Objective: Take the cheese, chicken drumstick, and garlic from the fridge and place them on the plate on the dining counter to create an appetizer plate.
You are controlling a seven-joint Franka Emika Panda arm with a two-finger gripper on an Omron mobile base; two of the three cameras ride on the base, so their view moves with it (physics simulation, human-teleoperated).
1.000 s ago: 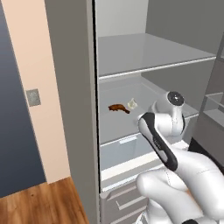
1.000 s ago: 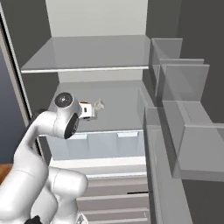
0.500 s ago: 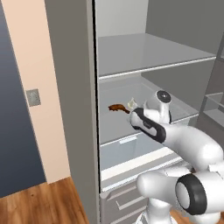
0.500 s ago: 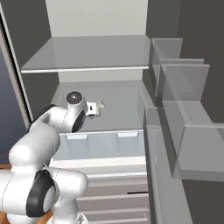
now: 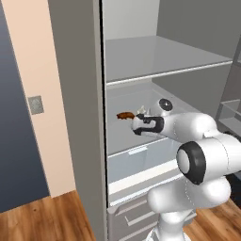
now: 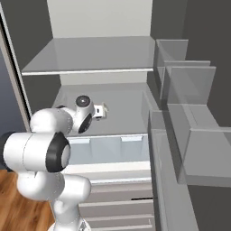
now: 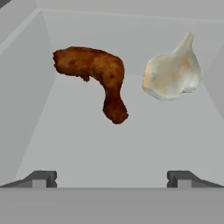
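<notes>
**On the fridge's middle shelf: open jaws lined up short of drumstick and garlic**

On the middle shelf of the fridge (image 5: pixel 80 94), the chicken drumstick (image 7: pixel 94 76) and the garlic (image 7: pixel 173 72) lay side by side toward the back wall, close but apart; the drumstick sat nearer the shelf's left side wall, thick end toward that wall and thin end pointing toward the front edge; the garlic sat to its right, stem tip angled up and back. The gripper (image 7: pixel 112 178) reached in horizontally over the shelf's front edge, jaws spread wide and holding nothing; both fingertips (image 7: pixel 41 178) showed low in the hand view with bare shelf between them and the food, so no contact was made. The hand sat roughly centred between the two items, slightly favouring the drumstick's thin end; likely the approach for a pick, with the wide opening kept so either piece would fit. From the left base view the drumstick (image 5: pixel 125 115) showed just beyond the wrist; from the right base view the garlic (image 6: pixel 103 108) showed beside the hand. Cheese, plate and dining counter could not be made out; the cheese had likely been taken out already, so the task seemed under way.
</notes>
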